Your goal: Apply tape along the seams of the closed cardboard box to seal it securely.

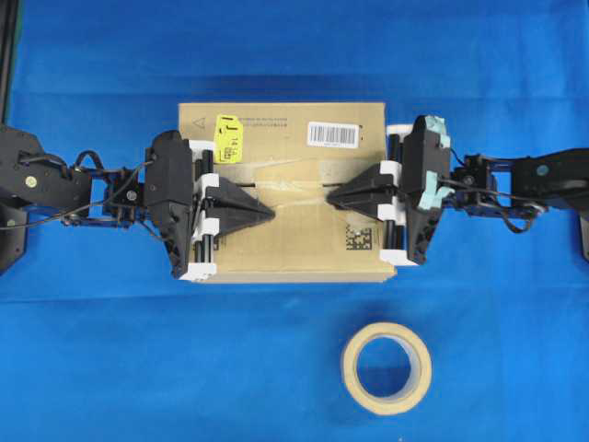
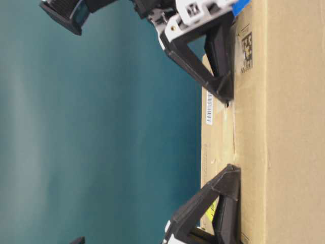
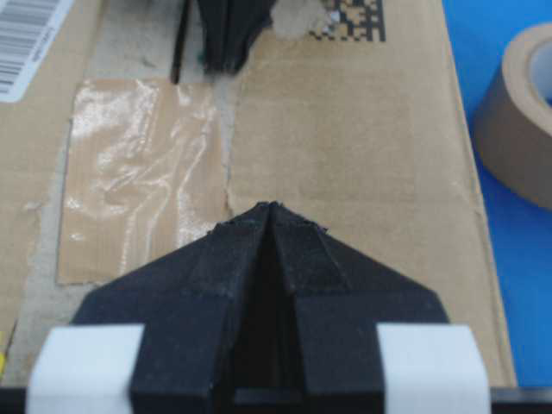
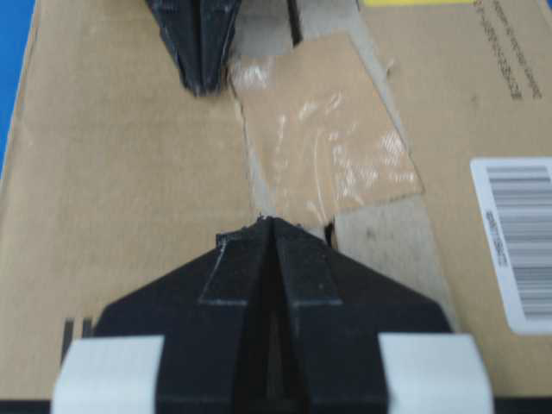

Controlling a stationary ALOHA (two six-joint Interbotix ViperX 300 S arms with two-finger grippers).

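The cardboard box (image 1: 276,250) lies in the middle of the blue table, flaps closed. A glossy tan piece of tape (image 1: 293,184) lies flat on its top over the seam (image 1: 237,187), between my two grippers. Wrinkles show on the tape (image 3: 142,177) in the left wrist view. My left gripper (image 1: 273,211) is shut, its tip on the cardboard just beside the tape's near corner. My right gripper (image 1: 327,195) is shut too, its tip at the tape's (image 4: 323,138) other edge. Neither holds anything. The table-level view shows both tips down on the box top.
A beige tape roll (image 1: 386,368) lies on the table in front of the box. On the box top are a yellow sticker (image 1: 227,138), a white barcode label (image 1: 332,134) and a black data-matrix code (image 1: 361,237). Old pale tape strips edge the seam.
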